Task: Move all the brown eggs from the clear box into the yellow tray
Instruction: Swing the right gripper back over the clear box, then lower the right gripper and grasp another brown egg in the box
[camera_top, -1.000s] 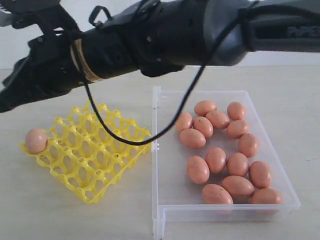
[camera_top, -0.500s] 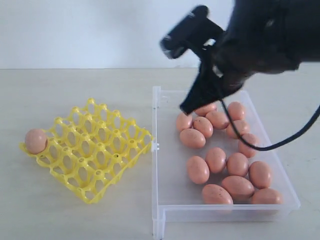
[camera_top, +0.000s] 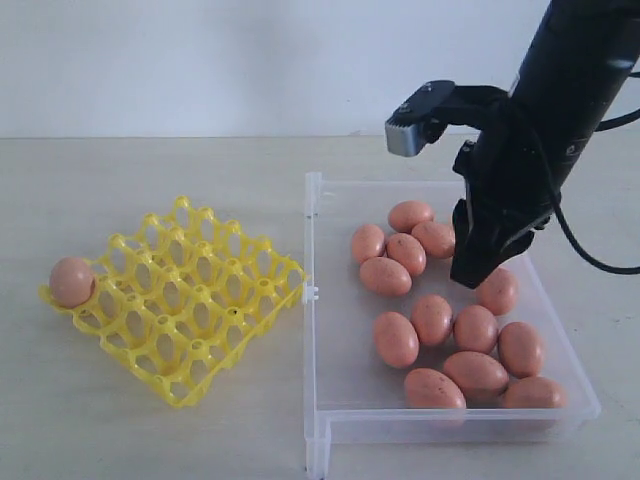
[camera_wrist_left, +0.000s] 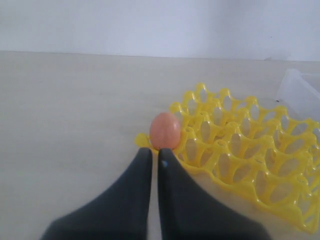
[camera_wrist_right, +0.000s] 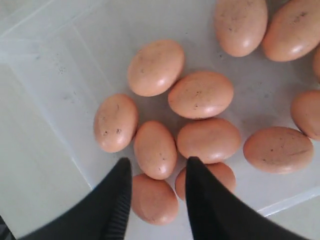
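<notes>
Hovering: my right gripper (camera_wrist_right: 157, 165) hangs low over the near part of the clear box (camera_top: 311, 250), right above the pile of brown eggs (camera_top: 432, 319)
Right jaws: spread apart with nothing pinched, eggs show straight through the gap
Left side: my left gripper (camera_wrist_left: 155, 152) points at the left corner of the yellow tray (camera_top: 190, 300)
Left jaws: pressed together, just a thin slit, holding nothing
Eggs in box: thirteen I can count from outside, my arm hides a bit, so can't swear to it
Egg in tray: one lone egg (camera_top: 72, 281) in the leftmost corner cup, just past my left fingertips
Tray vs box: side by side on the table (camera_top: 150, 160), tray corner right at the box wall, can't tell if touching
</notes>
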